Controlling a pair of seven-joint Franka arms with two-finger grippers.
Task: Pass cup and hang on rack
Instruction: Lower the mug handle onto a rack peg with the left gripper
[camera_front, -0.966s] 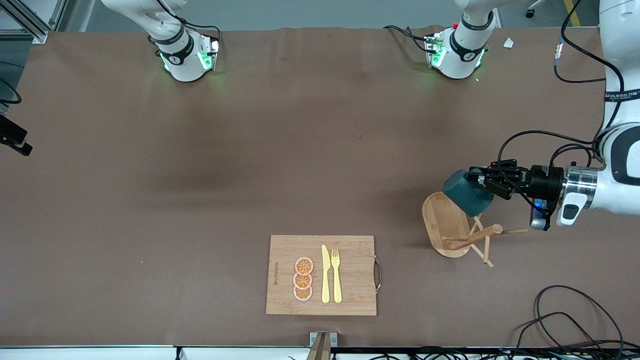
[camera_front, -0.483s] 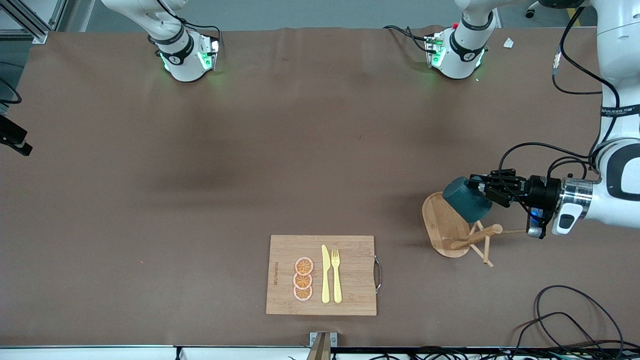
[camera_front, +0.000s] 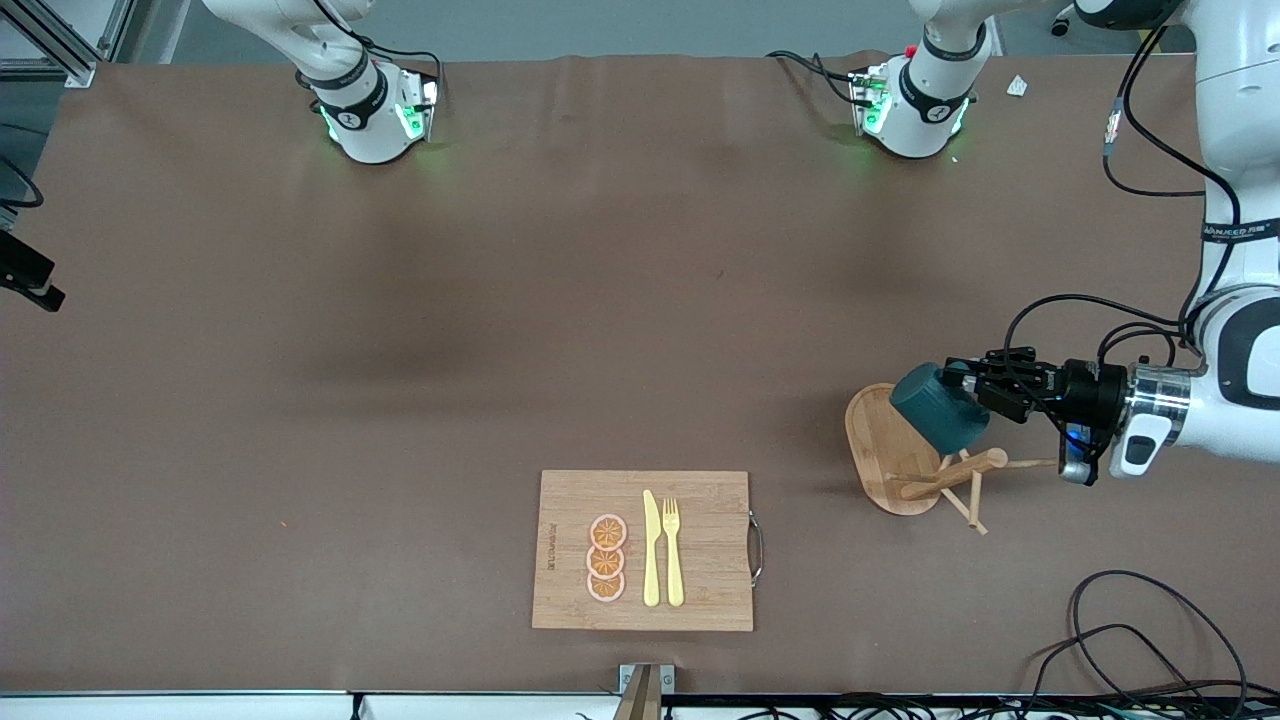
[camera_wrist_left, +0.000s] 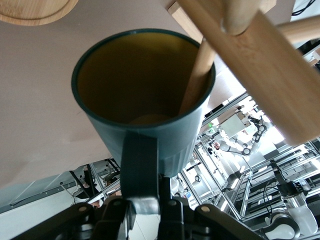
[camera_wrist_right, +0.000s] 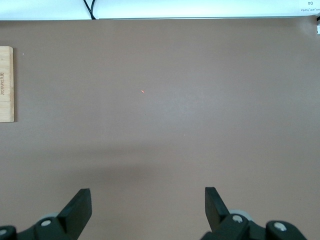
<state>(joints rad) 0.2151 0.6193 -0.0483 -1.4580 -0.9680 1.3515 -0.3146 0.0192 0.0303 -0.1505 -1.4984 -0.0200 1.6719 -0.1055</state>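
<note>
The dark teal cup (camera_front: 938, 408) hangs tilted over the rack (camera_front: 882, 445), with my left gripper (camera_front: 968, 388) shut on its handle. In the left wrist view the cup (camera_wrist_left: 145, 125) shows its mustard-yellow inside, and its handle (camera_wrist_left: 141, 165) sits clamped in my left gripper (camera_wrist_left: 145, 206). One thin rack peg (camera_wrist_left: 197, 75) pokes into the cup's mouth, beside the thick wooden post (camera_wrist_left: 260, 65). My right gripper (camera_wrist_right: 148, 205) is open over bare table with nothing between its fingers; in the front view only that arm's base and a black part of its gripper end show.
A bamboo cutting board (camera_front: 700, 580) with orange slices (camera_front: 606, 558), a yellow knife (camera_front: 651, 550) and a fork (camera_front: 672, 550) lies near the front edge. Loose black cables (camera_front: 1150, 640) lie at the left arm's end. The board's corner (camera_wrist_right: 6, 82) shows in the right wrist view.
My left gripper has come down with the cup, bringing it closer to the rack's post and pegs. The right arm has not moved.
</note>
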